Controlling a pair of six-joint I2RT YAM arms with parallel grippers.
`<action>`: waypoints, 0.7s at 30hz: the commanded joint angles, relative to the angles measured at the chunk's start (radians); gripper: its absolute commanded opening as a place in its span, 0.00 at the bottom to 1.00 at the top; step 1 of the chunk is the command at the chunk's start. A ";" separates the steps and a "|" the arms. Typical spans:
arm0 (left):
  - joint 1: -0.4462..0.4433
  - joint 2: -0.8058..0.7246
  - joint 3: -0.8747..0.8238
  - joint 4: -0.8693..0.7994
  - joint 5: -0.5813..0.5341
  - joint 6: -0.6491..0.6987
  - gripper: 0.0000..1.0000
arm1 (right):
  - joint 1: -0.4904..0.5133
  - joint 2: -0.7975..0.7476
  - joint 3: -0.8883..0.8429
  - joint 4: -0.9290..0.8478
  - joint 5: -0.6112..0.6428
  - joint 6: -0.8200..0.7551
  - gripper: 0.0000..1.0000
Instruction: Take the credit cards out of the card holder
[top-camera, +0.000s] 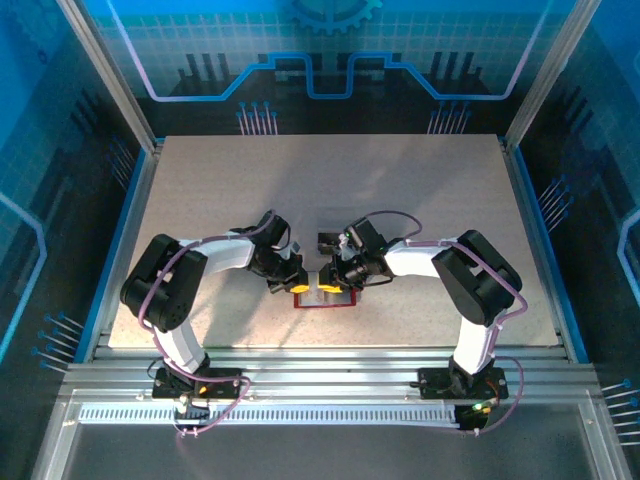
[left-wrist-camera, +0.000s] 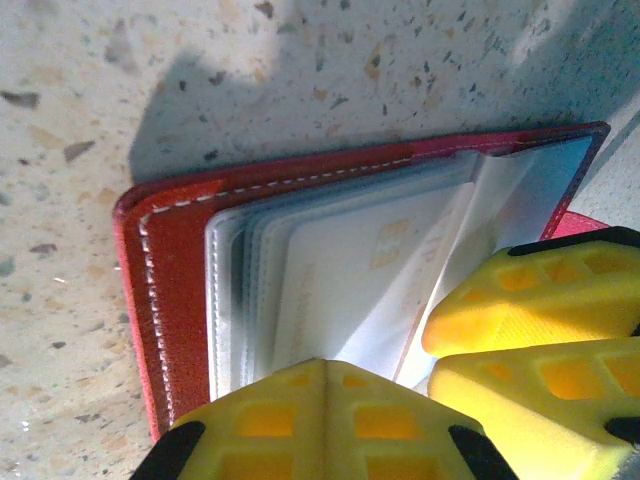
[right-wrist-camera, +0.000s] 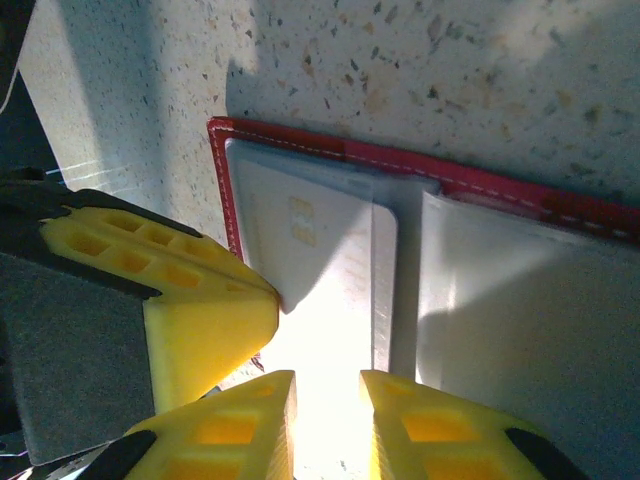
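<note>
The card holder (top-camera: 322, 303) lies open on the table between the two arms, red outside (left-wrist-camera: 180, 300) with clear sleeves inside. A pale card (left-wrist-camera: 340, 280) with a chip sits in the sleeves (right-wrist-camera: 320, 250). My left gripper (left-wrist-camera: 325, 365) is shut, its tip resting on the sleeves by the card's edge (right-wrist-camera: 265, 300). My right gripper (right-wrist-camera: 327, 378) stands narrowly open right above the pale card, whose bright face shows in the gap. Both grippers (top-camera: 307, 288) (top-camera: 330, 288) face each other over the holder. A small dark flat rectangle (top-camera: 328, 241), like a card, lies just behind them.
The speckled table (top-camera: 400, 180) stretches behind and to both sides of the holder. Blue-lit walls and metal frame posts (top-camera: 135, 120) enclose it. The metal rail (top-camera: 320, 385) with the arm bases runs along the near edge.
</note>
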 joint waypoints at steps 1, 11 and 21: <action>-0.007 0.019 -0.010 -0.050 -0.016 0.022 0.00 | -0.009 -0.013 -0.013 -0.027 0.008 -0.013 0.23; -0.007 0.028 0.006 -0.063 -0.013 0.028 0.00 | -0.009 -0.003 -0.005 -0.051 0.015 -0.023 0.23; -0.007 0.025 0.003 -0.066 -0.014 0.029 0.00 | -0.009 -0.021 -0.012 -0.027 0.009 -0.016 0.23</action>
